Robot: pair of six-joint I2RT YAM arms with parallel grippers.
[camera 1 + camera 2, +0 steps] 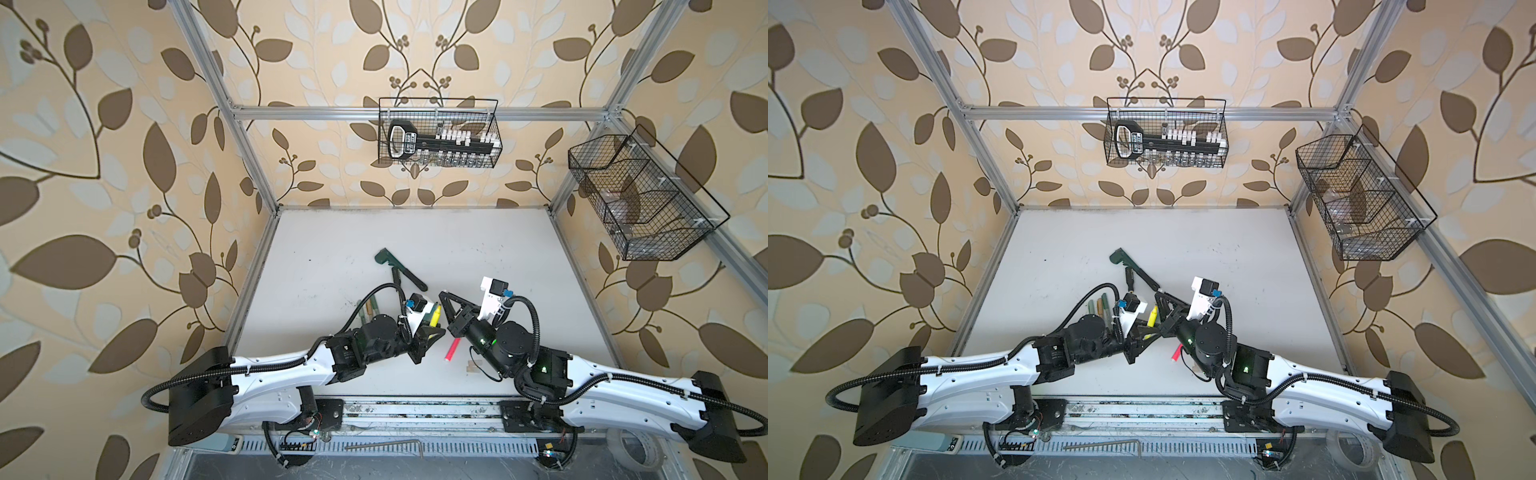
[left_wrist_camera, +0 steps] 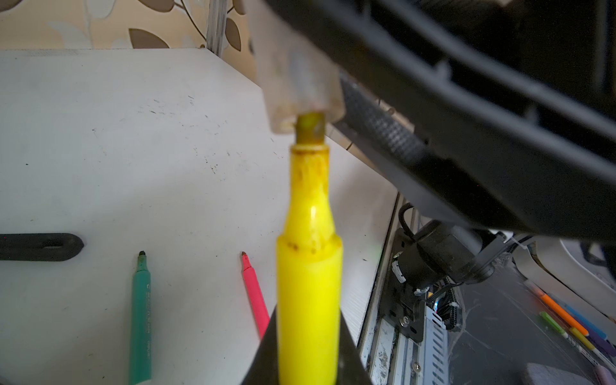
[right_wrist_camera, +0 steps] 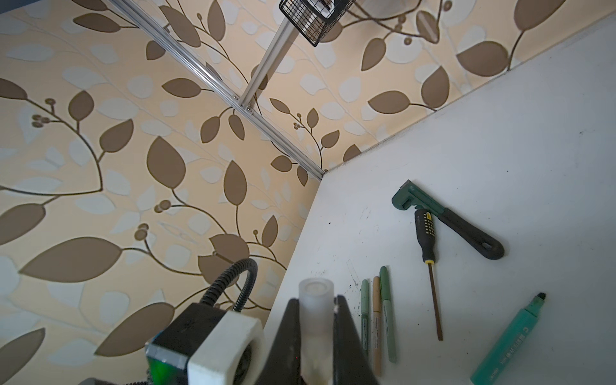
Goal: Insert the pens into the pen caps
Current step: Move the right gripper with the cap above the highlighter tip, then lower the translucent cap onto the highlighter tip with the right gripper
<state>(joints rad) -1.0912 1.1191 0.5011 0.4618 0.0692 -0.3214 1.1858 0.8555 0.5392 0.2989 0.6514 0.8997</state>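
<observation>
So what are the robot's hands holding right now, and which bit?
The left jaws pinch the yellow pen around its fat barrel, tip end sticking out. The right jaws pinch a pale see-through cap by its sides, one end poking out.

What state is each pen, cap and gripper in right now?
yellow pen: uncapped, gripped by the left gripper, nib at the cap's mouth, not seated.
translucent cap: clamped in the right gripper.
pink pen: uncapped, lying on the table.
teal pen: uncapped, lying on the table.
three slim pens: lying side by side, seemingly capped.
</observation>
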